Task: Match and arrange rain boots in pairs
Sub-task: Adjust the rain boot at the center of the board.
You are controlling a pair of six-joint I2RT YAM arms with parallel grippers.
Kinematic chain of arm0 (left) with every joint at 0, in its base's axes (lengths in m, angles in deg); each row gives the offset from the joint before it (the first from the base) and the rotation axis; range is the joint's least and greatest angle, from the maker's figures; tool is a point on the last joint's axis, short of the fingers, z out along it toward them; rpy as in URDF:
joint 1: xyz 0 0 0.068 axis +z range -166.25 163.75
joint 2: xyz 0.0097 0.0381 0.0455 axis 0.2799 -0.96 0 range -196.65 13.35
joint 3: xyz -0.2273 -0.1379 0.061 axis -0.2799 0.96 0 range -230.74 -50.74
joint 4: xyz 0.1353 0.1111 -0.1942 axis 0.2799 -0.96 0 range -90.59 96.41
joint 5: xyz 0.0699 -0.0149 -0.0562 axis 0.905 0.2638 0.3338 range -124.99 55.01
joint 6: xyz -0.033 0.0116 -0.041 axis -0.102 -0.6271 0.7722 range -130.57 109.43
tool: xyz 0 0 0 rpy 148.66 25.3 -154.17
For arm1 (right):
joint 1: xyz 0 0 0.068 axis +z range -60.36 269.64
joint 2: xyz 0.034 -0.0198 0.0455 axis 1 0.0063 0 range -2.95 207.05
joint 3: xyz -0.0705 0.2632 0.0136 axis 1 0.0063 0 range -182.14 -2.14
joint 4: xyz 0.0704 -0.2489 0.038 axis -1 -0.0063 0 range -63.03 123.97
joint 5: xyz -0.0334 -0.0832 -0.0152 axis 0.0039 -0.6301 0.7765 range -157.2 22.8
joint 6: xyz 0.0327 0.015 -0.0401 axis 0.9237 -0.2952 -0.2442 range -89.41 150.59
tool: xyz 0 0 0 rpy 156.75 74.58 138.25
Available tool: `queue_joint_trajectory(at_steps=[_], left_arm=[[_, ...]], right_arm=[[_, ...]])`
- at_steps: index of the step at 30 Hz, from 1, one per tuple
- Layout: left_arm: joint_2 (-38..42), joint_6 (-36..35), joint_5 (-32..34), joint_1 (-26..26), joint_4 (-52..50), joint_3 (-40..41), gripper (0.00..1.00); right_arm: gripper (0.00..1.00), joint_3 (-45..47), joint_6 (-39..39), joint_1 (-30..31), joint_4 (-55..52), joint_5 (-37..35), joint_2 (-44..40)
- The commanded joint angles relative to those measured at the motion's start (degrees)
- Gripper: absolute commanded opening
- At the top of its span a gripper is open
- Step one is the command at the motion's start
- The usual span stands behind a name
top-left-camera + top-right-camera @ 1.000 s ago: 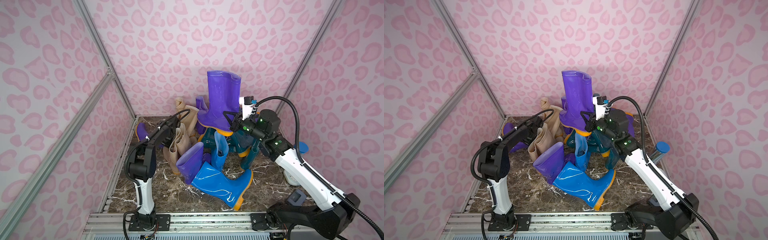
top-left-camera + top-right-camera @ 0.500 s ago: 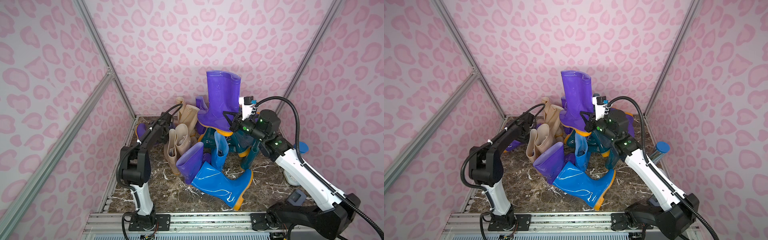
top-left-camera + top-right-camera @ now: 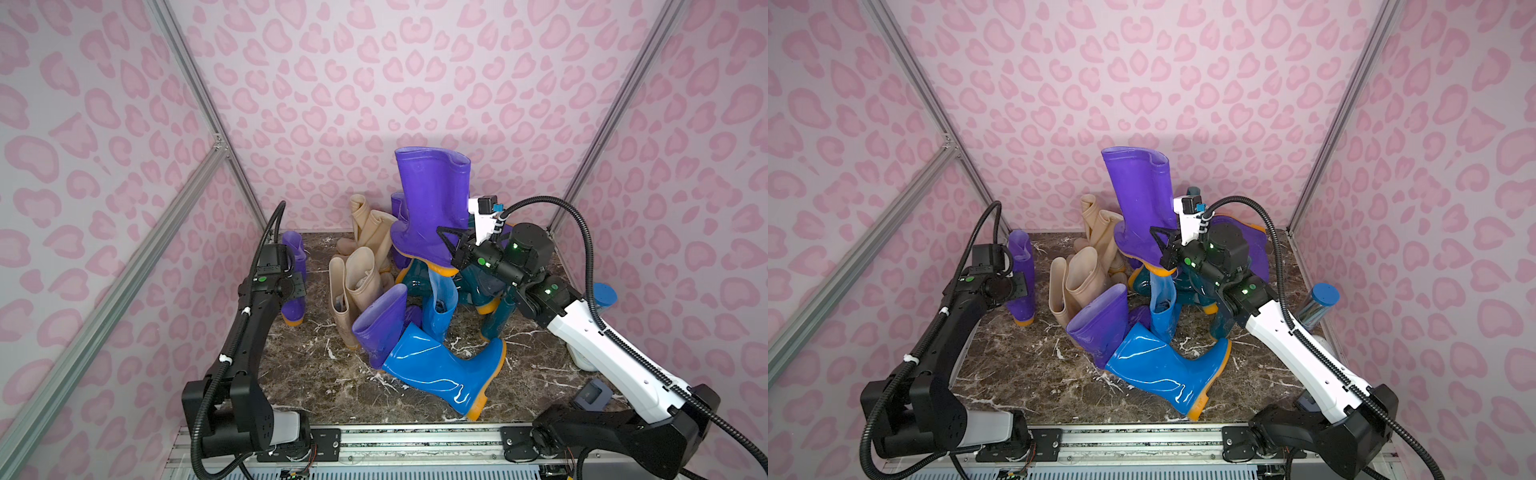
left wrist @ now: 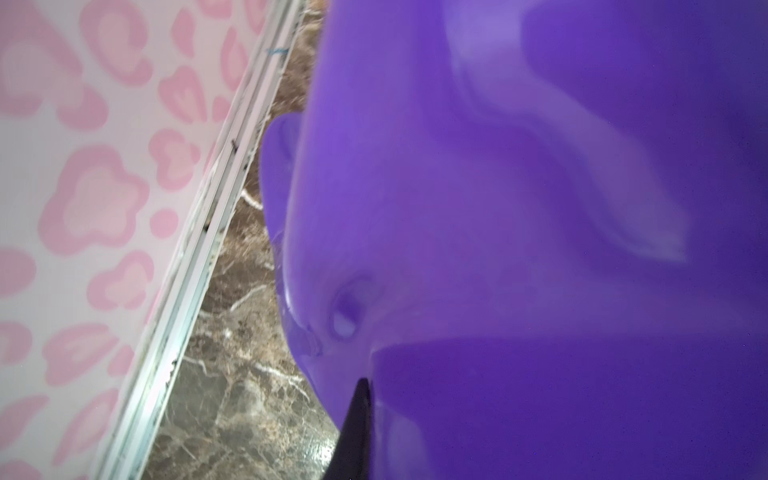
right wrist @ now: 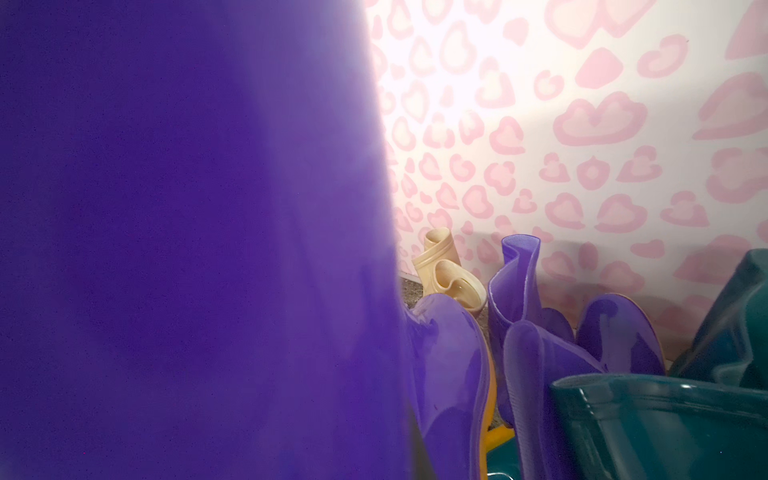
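Hanging above the middle of the heap, a raised purple boot (image 3: 428, 199) is held upright, sole down, by the right gripper (image 3: 451, 244), its jaws clamped tight near the heel. Beneath it the pile is a jumble on the marble floor (image 3: 316, 374). The dark teal boots (image 3: 482, 286) stand to the right. A bright blue boot (image 3: 436, 370) lies on its side nearest me, its orange sole turned right. A second blue boot (image 3: 440, 309) stands behind it, and a tilted purple boot (image 3: 380, 320) leans against the lying one. The beige boots (image 3: 353, 282) stand just left of the heap, with the far beige boots (image 3: 370, 224) slumped by the back wall. At the far left, close to the side wall, a lone purple boot (image 3: 296, 249) stands upright, apart from the rest. The left gripper (image 3: 297, 286) is right up against its shaft; I cannot tell whether those jaws are parted or closed. A shiny cylinder (image 3: 603, 296) with a blue cap sits by the right wall.
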Motion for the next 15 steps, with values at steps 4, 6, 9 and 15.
queue_joint_trajectory(at_steps=[4, 6, 9, 15], left_arm=[[8.5, 6.4, 1.2, 1.4, -4.7, 0.5, 0.65], [11.4, 7.6, 3.0, 1.7, -6.0, 1.0, 0.76], [15.8, 9.2, 5.2, 2.3, -7.0, 1.9, 0.79], [16.9, 10.6, -1.9, 2.8, -10.8, -3.3, 0.95]], right_arm=[[0.00, -1.3, 0.0, 0.9, 6.5, 0.7, 0.1], [0.00, -1.0, 0.0, 1.2, 7.2, 0.8, 0.0], [0.00, -0.7, 0.1, 1.8, 8.6, 0.8, 0.2], [0.00, -2.4, -0.4, 2.2, 9.0, 2.4, 1.4]])
